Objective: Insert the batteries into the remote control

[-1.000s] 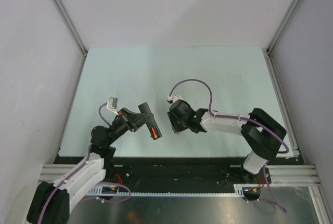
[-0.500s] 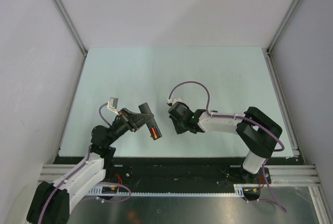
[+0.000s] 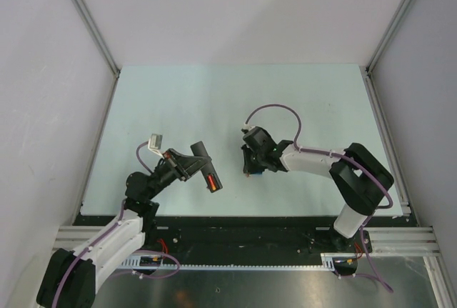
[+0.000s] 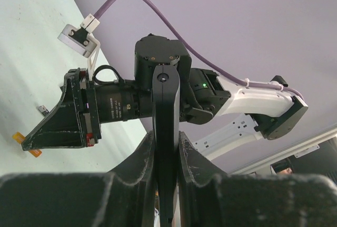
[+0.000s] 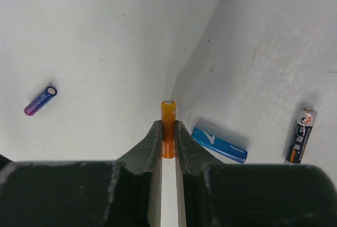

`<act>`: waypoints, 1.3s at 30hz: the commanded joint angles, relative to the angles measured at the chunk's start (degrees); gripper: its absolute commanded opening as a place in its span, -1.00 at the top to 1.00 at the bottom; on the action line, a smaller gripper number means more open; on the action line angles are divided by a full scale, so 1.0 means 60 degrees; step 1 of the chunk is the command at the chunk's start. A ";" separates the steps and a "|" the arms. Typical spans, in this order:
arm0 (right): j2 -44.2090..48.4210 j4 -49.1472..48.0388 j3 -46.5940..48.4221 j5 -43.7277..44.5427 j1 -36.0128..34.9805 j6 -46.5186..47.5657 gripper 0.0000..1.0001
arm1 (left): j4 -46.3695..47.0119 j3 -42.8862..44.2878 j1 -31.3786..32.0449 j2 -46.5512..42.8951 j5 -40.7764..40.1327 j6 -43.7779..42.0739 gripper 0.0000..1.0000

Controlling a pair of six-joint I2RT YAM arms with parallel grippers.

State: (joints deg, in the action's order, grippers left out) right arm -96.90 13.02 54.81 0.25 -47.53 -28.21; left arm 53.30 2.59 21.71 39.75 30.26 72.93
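My left gripper (image 3: 194, 166) is shut on the remote control (image 3: 205, 166), a slim black bar held above the table. One orange-red battery (image 3: 211, 182) sits in the recess at its near end. In the left wrist view the remote control (image 4: 165, 121) stands edge-on between my left gripper's (image 4: 166, 150) jaws. My right gripper (image 3: 248, 172) points down at the table, just right of the remote. In the right wrist view my right gripper (image 5: 168, 132) is shut on the second orange battery (image 5: 168, 115), whose tip sticks out past the jaws.
On the table under my right gripper lie a blue battery (image 5: 218, 144), a purple-blue battery (image 5: 40, 100) and a dark and white battery (image 5: 300, 142). A tiny dark grey piece (image 4: 42, 110) lies on the table. Grey walls enclose the table.
My right gripper has shifted a little to the right and away from the remote, and its wrist has turned. My left arm and the remote have not moved.
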 commanded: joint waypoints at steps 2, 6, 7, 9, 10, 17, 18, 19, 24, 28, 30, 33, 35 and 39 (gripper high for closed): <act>0.0257 -0.0528 0.0343 -0.0233 0.0231 0.0072 0.79 | 0.0301 -0.0051 -0.0074 0.0026 0.0113 -0.0245 1.00; -0.0108 -0.0572 0.0533 -0.0057 0.0348 0.0277 0.78 | 0.0287 -0.0065 -0.0074 0.0026 0.0084 -0.0245 0.99; -0.0167 -0.0587 0.0635 -0.0057 0.0421 0.0379 0.78 | 0.0287 -0.0065 -0.0074 0.0026 0.0098 -0.0260 0.99; -0.0270 -0.0602 0.0767 0.0190 0.0524 0.0496 0.78 | 0.0287 -0.0065 -0.0074 0.0055 0.0084 -0.0260 1.00; -0.0401 -0.0602 0.0826 0.0250 0.0567 0.0555 0.77 | 0.0287 -0.0051 -0.0074 0.0055 0.0098 -0.0260 1.00; -0.1076 -0.0163 0.1353 0.0836 0.0758 0.0966 0.58 | 0.0302 -0.0095 -0.0089 0.0099 0.0113 -0.0304 1.00; -0.1163 -0.0119 0.1383 0.0939 0.0787 0.0980 0.56 | 0.0302 -0.0095 -0.0074 0.0114 0.0098 -0.0289 1.00; -0.1207 -0.0032 0.1412 0.0983 0.0788 0.0980 0.56 | 0.0302 -0.0095 -0.0074 0.0099 0.0098 -0.0304 1.00; -0.1354 0.0087 0.1515 0.1173 0.0817 0.0981 0.36 | 0.0302 -0.0080 -0.0074 0.0172 0.0127 -0.0318 0.99; -0.1267 0.0160 0.1559 0.1218 0.0817 0.0966 0.10 | 0.0302 -0.0065 -0.0074 0.0187 0.0142 -0.0333 0.99; -0.1208 0.0203 0.1588 0.1233 0.0817 0.0893 0.00 | 0.0302 -0.0065 -0.0074 0.0216 0.0142 -0.0333 1.00; -0.1135 0.0247 0.1603 0.1232 0.0817 0.0834 -0.04 | 0.0287 -0.0080 -0.0074 0.0231 0.0127 -0.0333 0.99; -0.1062 0.0233 0.1618 0.1232 0.0817 0.0805 -0.05 | 0.0301 -0.0080 -0.0074 0.0216 0.0127 -0.0333 1.00; -0.0930 0.0393 0.1647 0.1261 0.0715 0.0863 0.01 | 0.0302 -0.0080 -0.0074 0.0216 0.0142 -0.0347 0.99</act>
State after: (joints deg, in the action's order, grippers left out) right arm -104.29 13.13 62.74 6.20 -42.89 -23.09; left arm 53.17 2.57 21.71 41.23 30.26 71.96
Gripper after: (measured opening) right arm 0.517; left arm 0.208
